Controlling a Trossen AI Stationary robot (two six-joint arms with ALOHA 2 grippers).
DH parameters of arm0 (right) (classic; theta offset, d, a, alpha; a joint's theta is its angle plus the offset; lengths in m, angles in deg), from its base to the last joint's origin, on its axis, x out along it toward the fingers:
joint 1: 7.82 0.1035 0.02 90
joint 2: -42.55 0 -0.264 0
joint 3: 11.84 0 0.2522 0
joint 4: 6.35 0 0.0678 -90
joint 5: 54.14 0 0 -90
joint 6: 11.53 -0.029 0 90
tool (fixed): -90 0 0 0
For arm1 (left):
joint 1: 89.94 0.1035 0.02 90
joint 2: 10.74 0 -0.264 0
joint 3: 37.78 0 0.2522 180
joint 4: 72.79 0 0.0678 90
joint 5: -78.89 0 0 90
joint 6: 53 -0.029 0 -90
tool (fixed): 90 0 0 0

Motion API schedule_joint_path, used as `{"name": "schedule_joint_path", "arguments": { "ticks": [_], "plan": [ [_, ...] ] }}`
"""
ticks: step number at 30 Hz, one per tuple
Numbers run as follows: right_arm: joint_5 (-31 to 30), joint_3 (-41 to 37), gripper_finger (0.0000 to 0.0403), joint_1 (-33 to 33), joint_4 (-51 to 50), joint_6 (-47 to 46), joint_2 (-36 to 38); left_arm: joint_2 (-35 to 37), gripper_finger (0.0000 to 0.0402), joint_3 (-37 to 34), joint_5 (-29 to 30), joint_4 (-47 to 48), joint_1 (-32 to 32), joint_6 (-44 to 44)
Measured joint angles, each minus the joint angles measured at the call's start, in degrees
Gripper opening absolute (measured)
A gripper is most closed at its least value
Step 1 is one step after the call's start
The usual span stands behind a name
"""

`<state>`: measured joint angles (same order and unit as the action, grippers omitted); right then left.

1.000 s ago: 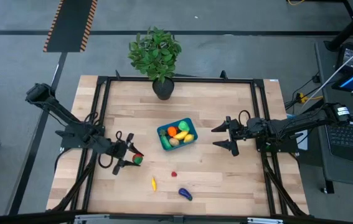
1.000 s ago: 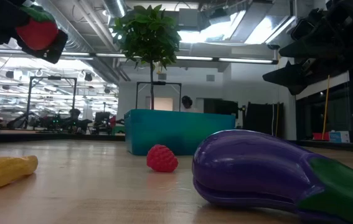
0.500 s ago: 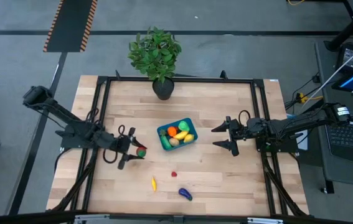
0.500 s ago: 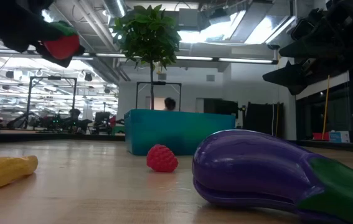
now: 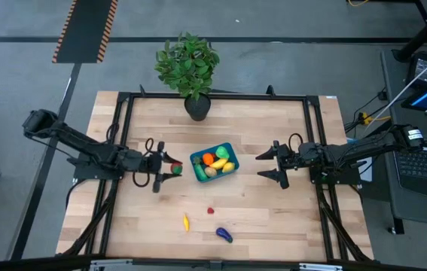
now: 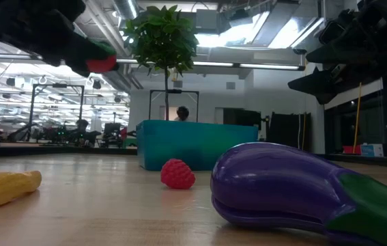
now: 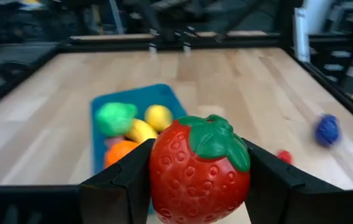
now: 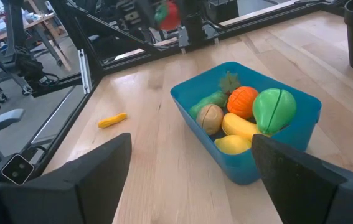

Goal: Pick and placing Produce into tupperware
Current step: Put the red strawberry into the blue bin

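My left gripper [image 5: 169, 167] is shut on a red toy strawberry with a green cap [image 7: 200, 168], in the air just left of the teal container [image 5: 214, 162]; the strawberry also shows in the low view [image 6: 99, 61]. The container holds several toy fruits, orange, green and yellow [image 8: 244, 112]. On the table lie a yellow piece [image 5: 186, 222], a small red raspberry [image 5: 211, 211] and a purple eggplant [image 5: 224, 235]. My right gripper [image 5: 272, 165] is open and empty, right of the container. My left gripper pinches the strawberry's two sides [image 7: 157, 174] between its two fingers. The fingers come level from the table's left. The strawberry is lifted clear of the table, its green cap [image 7: 216, 140] on top.
A potted leafy plant [image 5: 189, 64] stands at the table's far edge, behind the container. A black frame [image 5: 213, 96] runs around the tabletop. Bare wood lies between the container and my right gripper.
My left gripper has carried the strawberry toward the table's right and far edge, closer to the container, staying shut on it and clear of the table. My right arm has kept still.
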<state>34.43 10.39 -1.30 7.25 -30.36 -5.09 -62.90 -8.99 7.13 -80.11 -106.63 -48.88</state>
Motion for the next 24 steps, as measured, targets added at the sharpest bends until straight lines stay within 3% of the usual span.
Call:
{"name": "schedule_joint_path", "arguments": {
  "ticks": [10, 18, 24],
  "plan": [
    [0.0, 0.0, 0.0332, 0.0, 0.0, 1.5, 0.0, -2.1, 0.0186, 0.0, 2.2, -5.3, 4.2, 0.3],
    [-0.5, 0.0, 0.0332, 0.0, -0.1, 2.5, 0.0, -11.7, 0.0186, 0.2, 2.3, -13.5, 6.4, 0.2],
    [-2.3, 0.0, 0.0332, 0.0, -0.1, 2.6, 0.0, -18.0, 0.0186, 5.2, 2.3, -13.6, 7.0, -0.4]
  ]
}}
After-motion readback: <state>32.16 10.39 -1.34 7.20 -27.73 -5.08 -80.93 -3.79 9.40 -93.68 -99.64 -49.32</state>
